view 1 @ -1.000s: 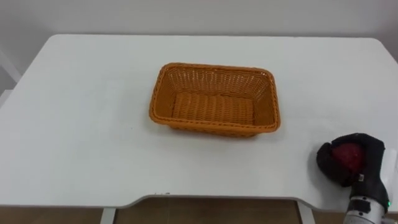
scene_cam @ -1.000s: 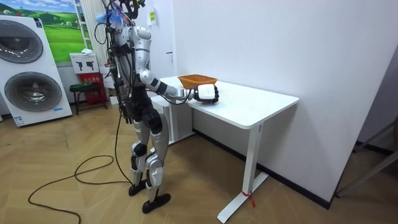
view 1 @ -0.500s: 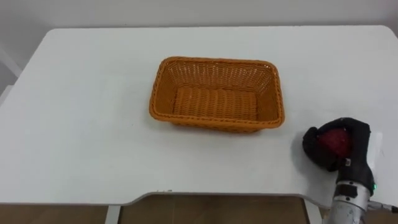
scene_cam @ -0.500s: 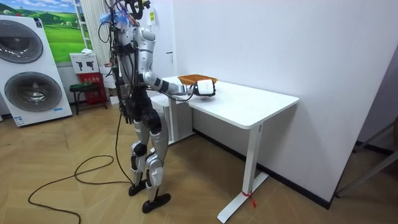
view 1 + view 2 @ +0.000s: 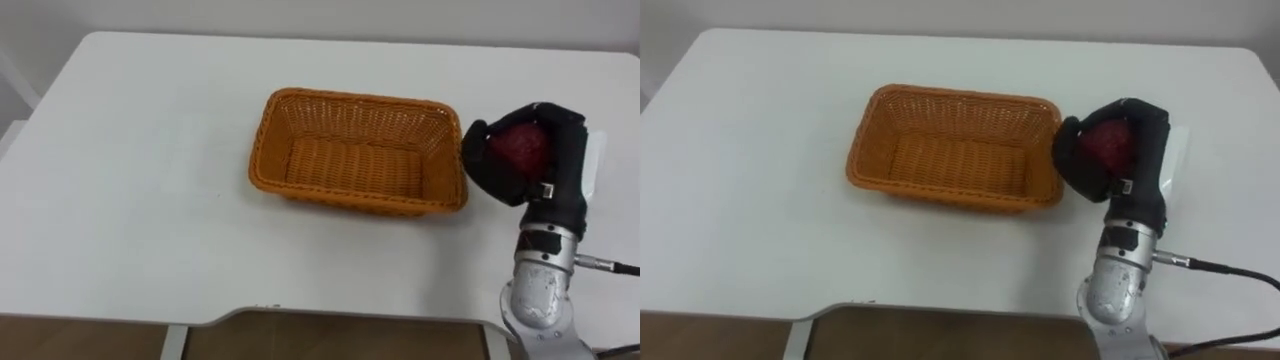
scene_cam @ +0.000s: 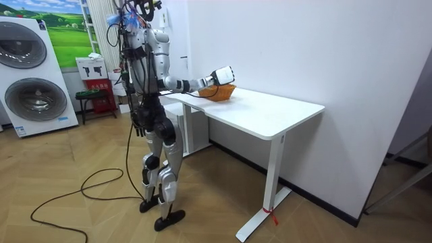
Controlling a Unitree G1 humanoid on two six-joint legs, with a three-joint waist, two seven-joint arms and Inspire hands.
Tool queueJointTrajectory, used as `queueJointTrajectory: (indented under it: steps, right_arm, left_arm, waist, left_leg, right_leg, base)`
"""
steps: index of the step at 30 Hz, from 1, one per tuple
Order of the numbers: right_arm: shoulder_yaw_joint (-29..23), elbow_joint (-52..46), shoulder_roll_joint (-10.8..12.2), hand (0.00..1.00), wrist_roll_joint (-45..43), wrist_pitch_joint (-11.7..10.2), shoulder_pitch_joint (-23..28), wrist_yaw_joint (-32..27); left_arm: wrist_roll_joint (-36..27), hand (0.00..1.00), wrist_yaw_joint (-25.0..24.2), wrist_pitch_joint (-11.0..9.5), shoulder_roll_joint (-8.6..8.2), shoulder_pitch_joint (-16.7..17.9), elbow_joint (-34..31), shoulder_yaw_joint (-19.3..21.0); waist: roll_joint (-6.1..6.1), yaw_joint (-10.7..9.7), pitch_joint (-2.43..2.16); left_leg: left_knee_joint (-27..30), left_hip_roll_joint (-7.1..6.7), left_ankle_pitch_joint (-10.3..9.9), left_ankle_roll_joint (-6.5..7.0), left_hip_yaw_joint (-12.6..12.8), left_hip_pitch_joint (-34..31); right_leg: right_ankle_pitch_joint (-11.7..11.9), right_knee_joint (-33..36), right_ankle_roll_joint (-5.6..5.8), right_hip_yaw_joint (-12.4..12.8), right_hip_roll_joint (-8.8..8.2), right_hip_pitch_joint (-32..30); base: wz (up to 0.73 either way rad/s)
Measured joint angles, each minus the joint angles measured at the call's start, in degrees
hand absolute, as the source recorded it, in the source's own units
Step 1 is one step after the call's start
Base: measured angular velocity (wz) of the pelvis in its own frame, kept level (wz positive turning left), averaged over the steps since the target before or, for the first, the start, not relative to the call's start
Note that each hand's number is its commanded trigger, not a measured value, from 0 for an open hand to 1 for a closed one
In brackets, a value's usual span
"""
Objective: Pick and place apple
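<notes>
**Apple held up at the basket's right end**

The white bench (image 5: 130, 200) carries an orange wicker basket (image 5: 355, 98) at its middle, long side toward the robot. Nothing lies between the basket and the right hand (image 5: 557, 170). In the room view the robot stands at the bench's long side on the room view's left. Behind it are a washing machine (image 6: 34, 94) and a green landscape poster (image 6: 64, 34) on the wall.

A second ago the right hand lay low by the bench's near right corner, well apart from the basket. It has since risen and come in toward the middle, and its dark fingers (image 5: 485, 160) are now level with the basket's right rim. In the right eye view the fingers overlap that rim. Whether they touch it cannot be told. The room view matches this: the forearm that was down at the bench top is now lifted, with the hand beside the basket's right end.

The fingers are curled tight round the red apple (image 5: 520, 145), which shows between them. The apple is clear of the bench and outside the basket. The basket's woven floor shows from wall to wall.
</notes>
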Motion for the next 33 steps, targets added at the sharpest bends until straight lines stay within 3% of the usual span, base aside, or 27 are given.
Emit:
queueJointTrajectory:
  steps: [5,10,11,12,23,33]
  right_arm:
    - [0.9,-1.5,-0.4,1.0,1.1,1.8,-1.7,2.5]
    - [3.1,-3.9,-0.7,0.99,1.1,2.0,-3.7,4.8]
    - [4.0,-4.2,-0.7,0.69,1.1,2.1,-4.0,5.6]
    - [4.5,-4.4,-0.7,0.0,1.0,2.1,-4.0,5.9]
    - [10.8,-5.9,-2.7,0.0,-2.1,5.4,-4.1,11.7]
    - [11.1,-5.6,-2.6,0.0,-1.9,8.6,-4.7,13.3]
  left_arm:
    - [0.0,0.0,-0.3,1.2,-0.05,-0.3,-0.1,-0.8]
    - [0.6,0.0,-0.4,1.3,-0.02,-1.5,-0.1,-1.1]
    - [0.6,0.0,-0.4,1.3,-0.03,-1.6,-0.1,-1.3]
    - [0.6,0.0,-0.4,1.3,-0.03,-1.7,-0.1,-1.3]
    - [-0.1,0.0,0.0,2.0,-0.38,-5.2,-1.4,-2.5]
    - [-1.2,0.0,1.3,2.3,-0.13,-5.0,-1.7,-3.6]
  waist:
    - [0.12,1.1,0.14]
    - [0.18,1.8,0.18]
    - [0.17,2.0,0.17]
    - [0.16,2.1,0.17]
    - [-0.18,3.7,0.14]
    - [-0.93,4.0,0.56]
  left_leg:
    - [0.4,0.02,0.1,-0.11,-0.5,-0.3]
    - [0.4,0.01,0.1,-0.09,-0.7,-0.5]
    - [0.4,0.0,0.1,-0.08,-0.8,-0.5]
    - [0.4,0.0,0.1,-0.08,-1.0,-0.5]
    - [0.3,-0.2,0.3,-0.14,-2.6,-1.0]
    - [0.3,-0.33,0.3,-0.1,-3.0,-0.9]
  right_leg:
    - [0.0,0.0,-0.01,-0.5,0.0,-0.1]
    - [0.0,0.0,-0.02,-1.2,-0.13,-0.2]
    - [0.0,0.0,-0.02,-1.2,-0.13,-0.1]
    - [0.0,0.0,-0.02,-1.2,-0.13,-0.1]
    - [0.0,-0.1,-0.02,-2.1,-0.16,-0.1]
    - [0.0,-0.2,-0.02,-2.1,-0.21,0.0]
  base:
    - [0.06]
    - [0.05]
    - [0.05]
    - [0.0]
    - [0.05]
    - [0.01]
